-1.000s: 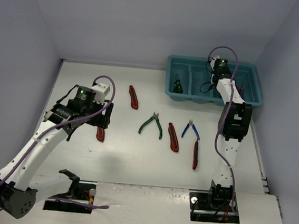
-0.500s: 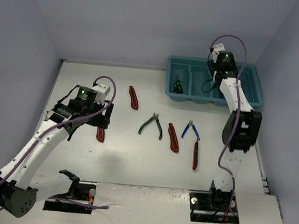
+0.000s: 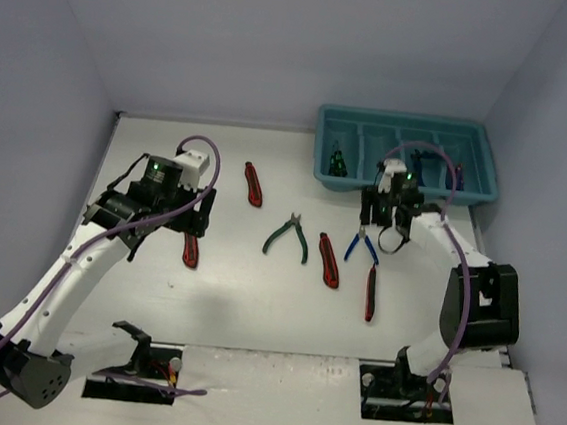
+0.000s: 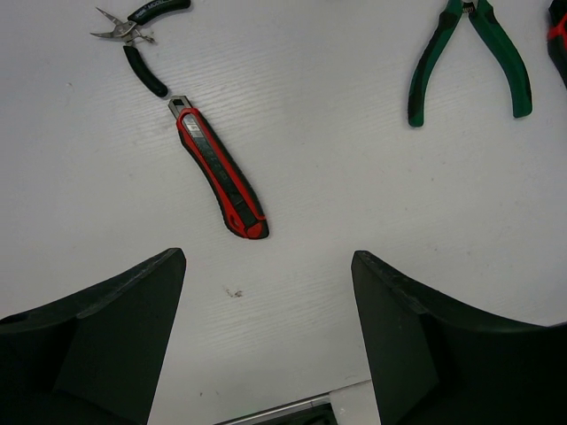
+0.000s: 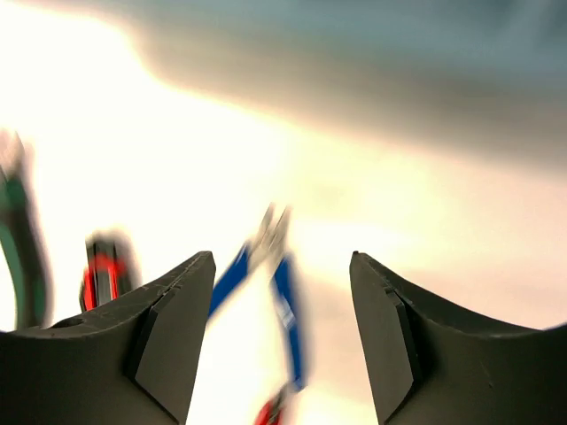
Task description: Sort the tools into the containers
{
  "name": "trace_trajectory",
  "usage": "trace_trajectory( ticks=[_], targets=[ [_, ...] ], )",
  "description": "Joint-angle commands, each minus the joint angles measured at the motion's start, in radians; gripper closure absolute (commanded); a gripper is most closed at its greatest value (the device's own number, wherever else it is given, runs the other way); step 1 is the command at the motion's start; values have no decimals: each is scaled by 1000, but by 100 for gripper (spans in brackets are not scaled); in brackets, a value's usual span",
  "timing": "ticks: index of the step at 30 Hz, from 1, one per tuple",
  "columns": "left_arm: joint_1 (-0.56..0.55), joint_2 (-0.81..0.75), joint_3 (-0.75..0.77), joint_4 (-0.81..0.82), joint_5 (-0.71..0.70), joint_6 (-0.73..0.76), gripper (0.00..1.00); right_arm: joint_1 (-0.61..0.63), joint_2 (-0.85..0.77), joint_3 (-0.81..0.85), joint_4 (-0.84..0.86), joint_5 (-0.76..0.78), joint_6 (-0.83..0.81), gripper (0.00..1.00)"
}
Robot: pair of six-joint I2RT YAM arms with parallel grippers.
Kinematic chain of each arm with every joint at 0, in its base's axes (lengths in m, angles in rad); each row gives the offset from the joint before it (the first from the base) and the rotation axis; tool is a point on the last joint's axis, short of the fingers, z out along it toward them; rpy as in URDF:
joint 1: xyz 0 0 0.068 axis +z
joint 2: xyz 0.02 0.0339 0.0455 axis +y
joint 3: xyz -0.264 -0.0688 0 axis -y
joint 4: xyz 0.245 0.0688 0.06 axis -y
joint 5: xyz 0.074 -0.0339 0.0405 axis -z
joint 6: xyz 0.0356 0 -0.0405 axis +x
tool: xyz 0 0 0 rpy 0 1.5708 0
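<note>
The teal tray [image 3: 405, 116] stands at the back right and holds a few tools, one a dark green-handled tool [image 3: 337, 160] in its left compartment. My right gripper [image 3: 383, 220] is open over the jaw end of the blue pliers [image 3: 363, 246]. In the blurred right wrist view the blue pliers [image 5: 288, 310] lie between the open fingers of the right gripper [image 5: 282, 257]. My left gripper [image 3: 196, 226] is open and empty above a red-and-black knife [image 3: 191, 252]. In the left wrist view that knife [image 4: 217, 173] lies ahead of the left gripper [image 4: 267, 257].
Green pliers [image 3: 289, 235] and three more red knives [image 3: 254, 185] [image 3: 329, 260] [image 3: 370, 291] lie on the white table. Small black-handled pliers [image 4: 133, 27] lie beyond the knife in the left wrist view. Purple walls close the sides.
My right arm has swung from over the tray to over the table, above the blue pliers. My left arm has barely moved.
</note>
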Motion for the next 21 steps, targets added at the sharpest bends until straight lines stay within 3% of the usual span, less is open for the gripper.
trace_trajectory(
  ticks=[1, 14, 21],
  targets=[
    [-1, 3, 57, 24, -6, 21, 28, 37, -47, -119, 10, -38, 102, 41],
    [-1, 9, 32, 25, -2, 13, 28, 43, 42, -209, 10, 70, 153, 44],
    [-2, 15, 29, 25, -10, 14, 28, 42, 78, -221, -22, 53, 197, 54]
  ],
)
